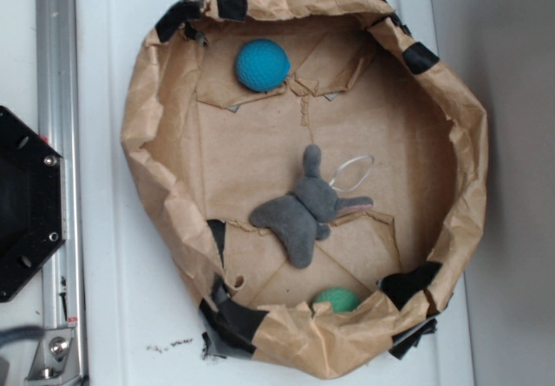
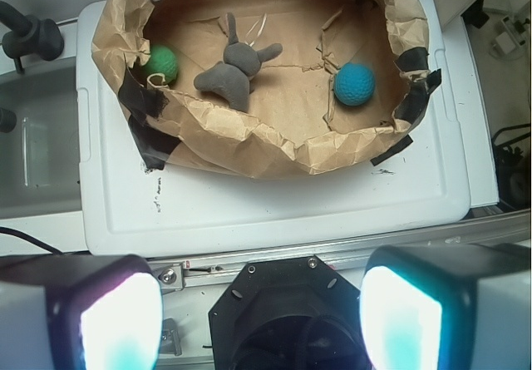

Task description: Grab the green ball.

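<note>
Green ball (image 2: 161,64): far ahead, leftward of gripper (image 2: 259,312) — tucked against paper basket wall (image 2: 249,141).
Gripper: wide open — empty.

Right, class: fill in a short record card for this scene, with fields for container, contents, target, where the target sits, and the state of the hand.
container: brown paper basin with black tape patches, on a white surface
contents: green ball, teal-blue ball, grey plush toy
target: green ball, the smaller of the two balls
target position: against the basin wall, partly hidden by the rim in the exterior view, apart from the plush toy
hand: hand open, well outside the basin, holding nothing
task status: ball not yet grabbed
</note>
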Robot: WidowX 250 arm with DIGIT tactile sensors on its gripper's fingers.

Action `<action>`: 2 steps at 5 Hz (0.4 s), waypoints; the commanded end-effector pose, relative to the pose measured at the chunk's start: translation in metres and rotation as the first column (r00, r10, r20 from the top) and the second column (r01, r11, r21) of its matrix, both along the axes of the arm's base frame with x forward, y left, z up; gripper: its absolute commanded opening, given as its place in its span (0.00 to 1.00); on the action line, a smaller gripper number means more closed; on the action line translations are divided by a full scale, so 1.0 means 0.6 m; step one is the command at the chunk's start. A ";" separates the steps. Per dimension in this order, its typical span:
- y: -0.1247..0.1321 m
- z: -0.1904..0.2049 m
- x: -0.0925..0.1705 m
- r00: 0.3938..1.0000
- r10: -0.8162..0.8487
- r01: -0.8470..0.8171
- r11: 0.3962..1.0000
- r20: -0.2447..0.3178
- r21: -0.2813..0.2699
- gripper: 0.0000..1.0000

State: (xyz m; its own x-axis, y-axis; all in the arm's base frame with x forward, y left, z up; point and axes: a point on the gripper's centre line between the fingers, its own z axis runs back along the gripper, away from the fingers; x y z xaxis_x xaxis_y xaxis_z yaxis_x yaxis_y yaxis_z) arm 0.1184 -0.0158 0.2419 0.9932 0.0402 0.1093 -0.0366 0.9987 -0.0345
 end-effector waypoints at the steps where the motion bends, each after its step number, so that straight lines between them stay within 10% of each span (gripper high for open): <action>1: 0.000 0.000 0.000 1.000 0.000 0.000 1.000 0.000 0.000 1.00; 2: -0.003 -0.028 0.078 0.981 -0.164 0.169 0.985 0.106 -0.043 1.00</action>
